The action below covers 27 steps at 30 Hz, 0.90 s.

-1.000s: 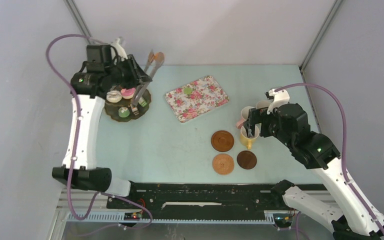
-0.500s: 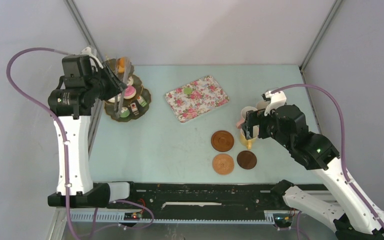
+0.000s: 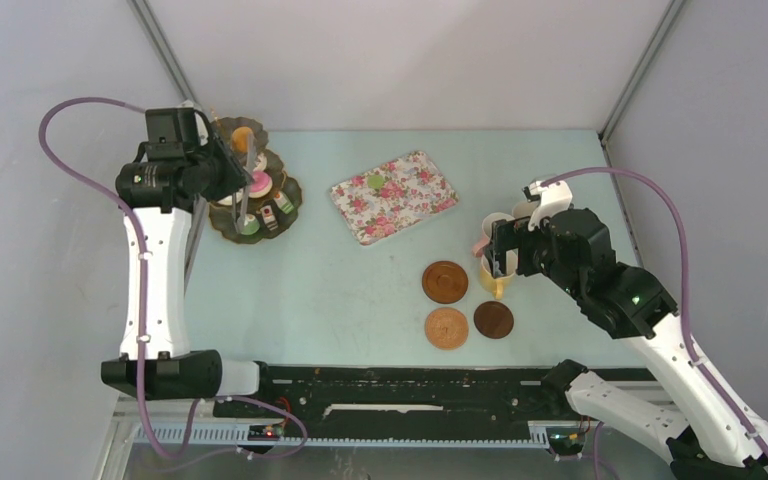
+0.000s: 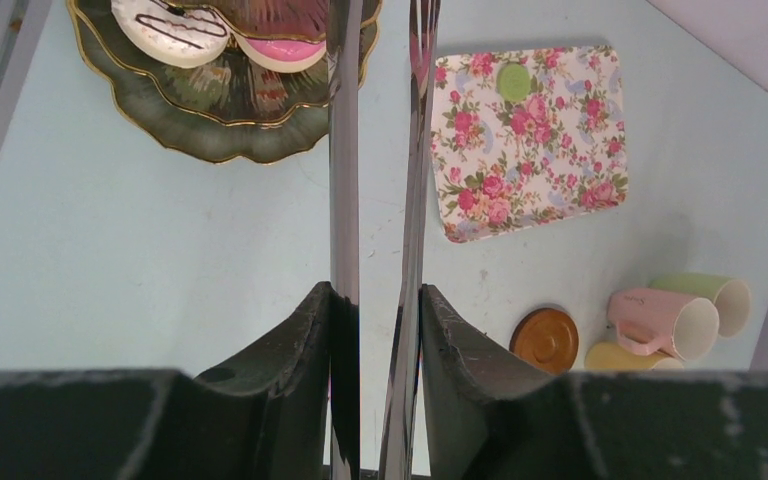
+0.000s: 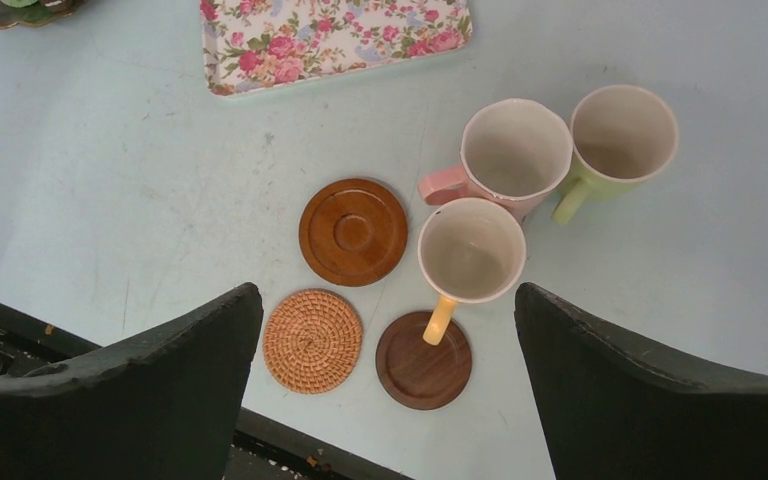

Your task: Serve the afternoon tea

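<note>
The left tool (image 4: 375,312) grips the tongs (image 4: 344,150) at the stand (image 4: 210,140). The right tool (image 5: 388,320) is wide open above the yellow mug (image 5: 471,250).

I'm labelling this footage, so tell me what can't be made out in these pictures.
tongs: tips cut off by the top edge, left wrist view; too small in the top view to see if they hold anything.
three-tier stand: upper part cut off by that same edge.
green mug: mostly under the right gripper, top view.
yellow mug: mostly behind the left gripper, left wrist view.
</note>
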### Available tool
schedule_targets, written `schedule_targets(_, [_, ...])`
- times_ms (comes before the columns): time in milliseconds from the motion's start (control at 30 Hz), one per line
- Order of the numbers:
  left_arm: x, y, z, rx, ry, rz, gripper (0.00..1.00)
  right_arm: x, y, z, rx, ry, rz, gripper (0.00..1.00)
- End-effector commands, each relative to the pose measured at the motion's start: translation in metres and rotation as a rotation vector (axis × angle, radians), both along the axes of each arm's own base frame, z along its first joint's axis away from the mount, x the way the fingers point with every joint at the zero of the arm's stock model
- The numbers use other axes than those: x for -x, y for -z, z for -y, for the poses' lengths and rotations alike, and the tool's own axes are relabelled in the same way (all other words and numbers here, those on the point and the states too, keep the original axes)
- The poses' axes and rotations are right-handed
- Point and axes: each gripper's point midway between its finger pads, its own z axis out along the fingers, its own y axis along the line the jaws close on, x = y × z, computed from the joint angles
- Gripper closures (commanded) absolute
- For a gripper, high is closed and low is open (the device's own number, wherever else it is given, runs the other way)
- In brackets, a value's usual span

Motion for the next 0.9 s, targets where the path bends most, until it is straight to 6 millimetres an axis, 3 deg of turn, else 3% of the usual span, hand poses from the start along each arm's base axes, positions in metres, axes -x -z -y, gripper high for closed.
schedule_targets(0, [-0.01, -0.01, -0.008, -0.011, -0.035, 0.055, 0.64, -0.009, -0.022, -0.001, -0.028, 0.015, 0.069, 0.0])
schedule_targets(533, [-0.009, 0.008, -0.016, -0.035, -0.047, -0.004, 0.6, -0.011, -0.02, -0.002, -0.029, 0.018, 0.059, 0.0])
schedule_targets(867, [-0.012, 0.004, -0.021, -0.048, -0.068, 0.012, 0.53, -0.011, -0.021, 0.0, -0.031, 0.022, 0.06, 0.0])
